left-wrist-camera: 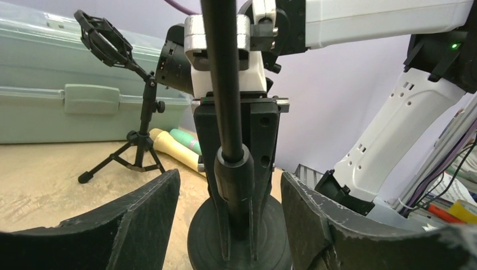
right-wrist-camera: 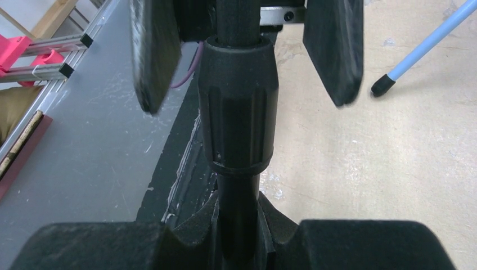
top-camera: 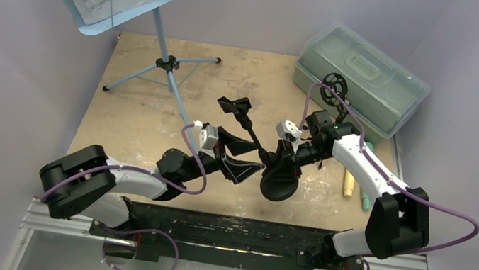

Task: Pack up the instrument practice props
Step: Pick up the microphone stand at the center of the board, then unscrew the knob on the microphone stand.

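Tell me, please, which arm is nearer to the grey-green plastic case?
Right. The right arm lies just in front of the case, below its near edge in the top view; the left arm lies farther off, on the other side of the black mic stand.

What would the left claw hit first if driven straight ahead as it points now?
The pole of the black mic holder, standing between the open fingers of the left claw. Right behind it sits the right claw, shut on that pole; the gap is hard to judge.
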{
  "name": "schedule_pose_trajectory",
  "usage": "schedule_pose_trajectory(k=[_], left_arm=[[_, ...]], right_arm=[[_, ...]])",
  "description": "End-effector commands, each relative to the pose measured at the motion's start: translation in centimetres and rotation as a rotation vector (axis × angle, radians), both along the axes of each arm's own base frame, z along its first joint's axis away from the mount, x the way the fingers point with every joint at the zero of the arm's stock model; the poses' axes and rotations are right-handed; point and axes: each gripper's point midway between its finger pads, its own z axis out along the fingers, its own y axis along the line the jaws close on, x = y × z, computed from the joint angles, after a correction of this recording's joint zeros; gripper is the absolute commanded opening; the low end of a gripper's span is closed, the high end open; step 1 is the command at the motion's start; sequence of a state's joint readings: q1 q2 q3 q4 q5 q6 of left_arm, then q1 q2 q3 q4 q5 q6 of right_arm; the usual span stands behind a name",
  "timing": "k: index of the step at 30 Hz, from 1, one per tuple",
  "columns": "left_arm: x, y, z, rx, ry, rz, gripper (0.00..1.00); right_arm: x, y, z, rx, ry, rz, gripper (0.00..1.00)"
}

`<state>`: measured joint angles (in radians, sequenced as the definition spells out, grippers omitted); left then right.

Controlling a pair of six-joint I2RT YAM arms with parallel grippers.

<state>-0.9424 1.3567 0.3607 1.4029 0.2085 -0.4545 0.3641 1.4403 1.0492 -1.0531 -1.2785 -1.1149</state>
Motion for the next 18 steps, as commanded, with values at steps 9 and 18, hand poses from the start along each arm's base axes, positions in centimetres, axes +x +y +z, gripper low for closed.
schedule_pose_trajectory(k=[9, 18], left_arm=[[-0.71, -0.35, 4.00, -0.214, -0.024, -0.086, 0.51], [-0.79, -0.09, 4.75, -0.268, -0.012, -0.097, 0.51]], right_arm=[[0.15, 0.63, 2.41, 0.095, -0.051, 0.017, 0.00], [0.45, 0.64, 1.93, 0.080, -0.052, 0.011, 0.00]])
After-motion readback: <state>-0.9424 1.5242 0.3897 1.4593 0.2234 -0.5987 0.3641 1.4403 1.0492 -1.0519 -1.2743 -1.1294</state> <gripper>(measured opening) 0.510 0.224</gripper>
